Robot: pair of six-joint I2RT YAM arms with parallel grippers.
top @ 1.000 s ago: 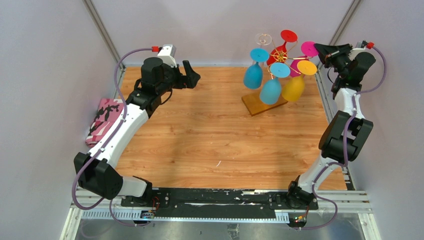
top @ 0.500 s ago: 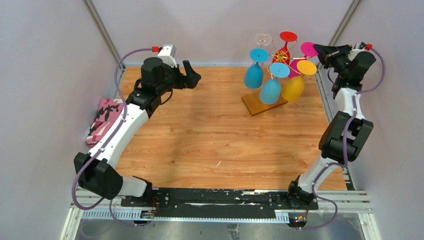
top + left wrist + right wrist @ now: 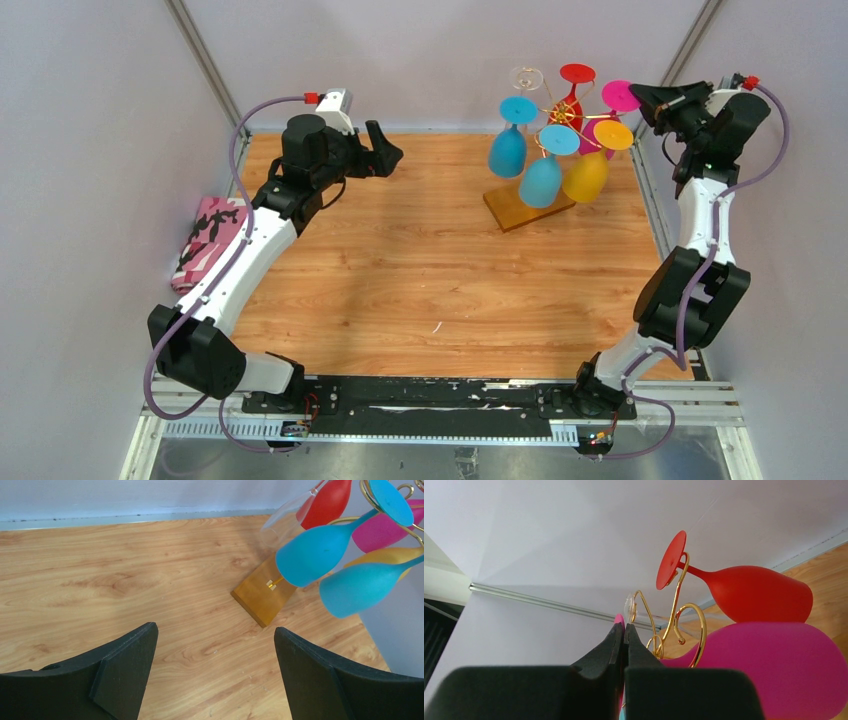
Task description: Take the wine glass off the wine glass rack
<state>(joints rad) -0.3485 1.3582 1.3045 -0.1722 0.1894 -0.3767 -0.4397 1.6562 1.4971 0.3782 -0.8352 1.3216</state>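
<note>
The wine glass rack has a gold wire top and stands at the back right on its amber wooden base. Several glasses hang upside down on it: two blue, a yellow, a red, a clear one and a magenta one. My right gripper is shut on the edge of the magenta wine glass's foot. In the right wrist view a pink sliver shows between the closed fingertips, with the magenta bowl below the gold scrolls. My left gripper is open and empty, left of the rack.
A pink camouflage cloth lies at the left edge of the table. Metal frame posts and white walls close in the back and sides. In the left wrist view the rack base lies ahead between the open fingers.
The right wrist has drawn back a little to the right and up, still holding the magenta foot. The left arm has not moved.
</note>
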